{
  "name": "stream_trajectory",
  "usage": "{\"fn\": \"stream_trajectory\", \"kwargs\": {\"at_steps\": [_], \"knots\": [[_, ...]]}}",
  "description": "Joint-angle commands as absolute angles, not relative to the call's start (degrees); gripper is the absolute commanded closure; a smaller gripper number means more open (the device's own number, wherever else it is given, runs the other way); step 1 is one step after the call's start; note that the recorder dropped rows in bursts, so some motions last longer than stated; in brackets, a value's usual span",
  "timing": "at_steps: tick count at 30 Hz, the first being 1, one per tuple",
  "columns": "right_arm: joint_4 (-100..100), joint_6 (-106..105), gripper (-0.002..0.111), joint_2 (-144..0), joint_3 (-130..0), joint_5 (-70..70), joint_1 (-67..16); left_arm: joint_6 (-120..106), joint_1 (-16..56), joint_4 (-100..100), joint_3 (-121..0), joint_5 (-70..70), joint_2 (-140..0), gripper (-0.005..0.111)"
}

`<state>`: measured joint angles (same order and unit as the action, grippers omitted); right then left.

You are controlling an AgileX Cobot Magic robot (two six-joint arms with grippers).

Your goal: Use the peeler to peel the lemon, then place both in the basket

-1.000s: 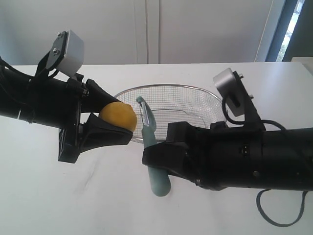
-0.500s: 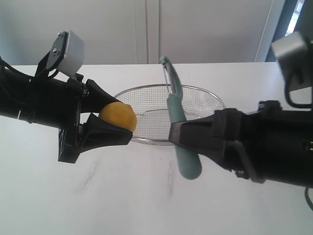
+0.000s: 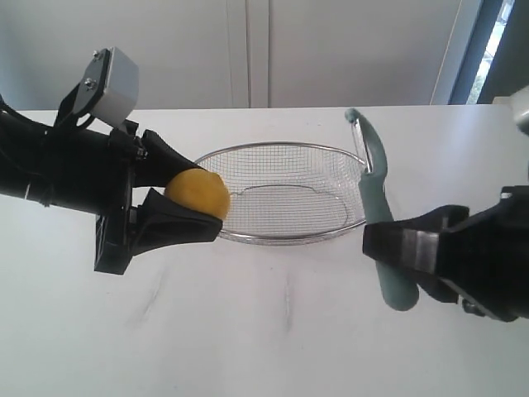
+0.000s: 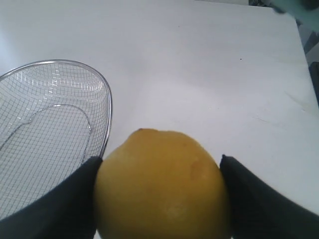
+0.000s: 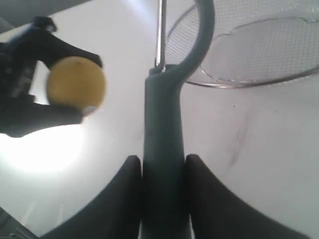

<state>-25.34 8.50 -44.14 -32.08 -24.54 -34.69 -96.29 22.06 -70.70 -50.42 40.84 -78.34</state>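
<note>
My left gripper (image 3: 192,203) is shut on the yellow lemon (image 3: 198,193), held above the white table just left of the wire mesh basket (image 3: 285,236). In the left wrist view the lemon (image 4: 162,184) fills the space between both black fingers (image 4: 65,199). At the right my right gripper (image 3: 387,241) is shut on the teal-green handle of the peeler (image 3: 378,207), which stands nearly upright with its curved head and blade up, by the basket's right rim. The right wrist view shows the peeler (image 5: 163,124) clamped between both fingers (image 5: 122,194), and the lemon (image 5: 76,84) apart from it.
The basket (image 4: 108,107) sits at the middle back of the white table (image 3: 273,331) and holds nothing that I can see. A wall with a window stands behind the table's far edge.
My right gripper has carried the peeler to the right, away from the lemon, from the basket's left part to beside its right rim, and a little higher. The left gripper with the lemon has stayed put.
</note>
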Motion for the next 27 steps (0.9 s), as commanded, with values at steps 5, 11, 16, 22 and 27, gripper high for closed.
{"fn": "stream_trajectory", "kwargs": {"at_steps": [5,11,16,22,27], "knots": [[-28.88,8.65,0.108,-56.39,-31.82,-22.79,-34.9,-96.34,22.09,-72.3,-50.73,41.85,-74.32,0.107],[-61.91,-20.49,0.108,-67.55,-31.93,-21.74,-38.53,-96.34,22.09,-72.3,-50.73,41.99,-74.29,0.107],[-80.59,-36.38,0.108,-72.3,-33.83,-23.08,-42.45,-96.24,22.09,-72.3,-50.73,42.19,-74.29,0.107],[-81.36,-37.48,0.108,-72.04,-36.05,-24.76,-42.8,-96.24,22.09,-71.29,-50.73,42.17,-74.29,0.107],[-81.36,-37.48,0.108,-70.38,-36.05,-24.51,-42.8,-95.97,22.09,-69.6,-50.73,41.53,-74.4,0.107]]}}
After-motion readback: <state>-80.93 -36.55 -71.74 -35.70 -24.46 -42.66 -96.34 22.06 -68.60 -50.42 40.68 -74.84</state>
